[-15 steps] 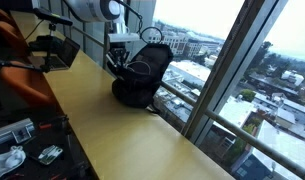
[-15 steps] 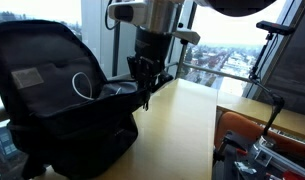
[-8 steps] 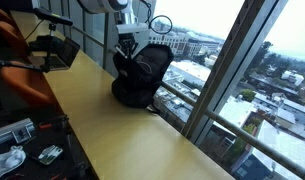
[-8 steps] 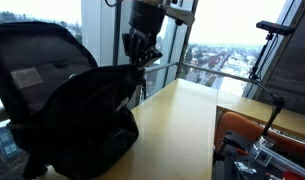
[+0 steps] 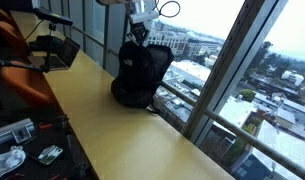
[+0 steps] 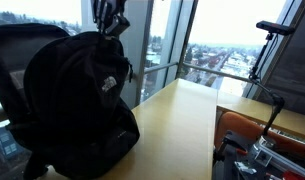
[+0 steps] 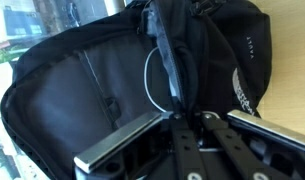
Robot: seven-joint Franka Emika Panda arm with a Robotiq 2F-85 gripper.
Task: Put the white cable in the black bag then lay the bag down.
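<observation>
two exterior views agree on the main bit: the gripper (image 5: 140, 28) is up at the very top of the black bag (image 5: 142, 75), fingers pinched tight on the fabric there. could be a top edge or a handle, can't tell which. the bag stands upright on the long wooden table (image 5: 112, 140), close to the window (image 5: 222, 70), with its bottom on the tabletop and its body tall under the grip. in the wrist view the clenched fingers (image 7: 117, 148) have a dark fold of bag running between them, and the main compartment gapes open off to the side. the white cable (image 7: 146, 78) shows as a thin pale curve right by the zipper edge. looks like it's inside the bag, but that picture is murky so i wouldn't swear to it. orange chair (image 6: 242, 128) sits beside the table, well apart from the bag.
</observation>
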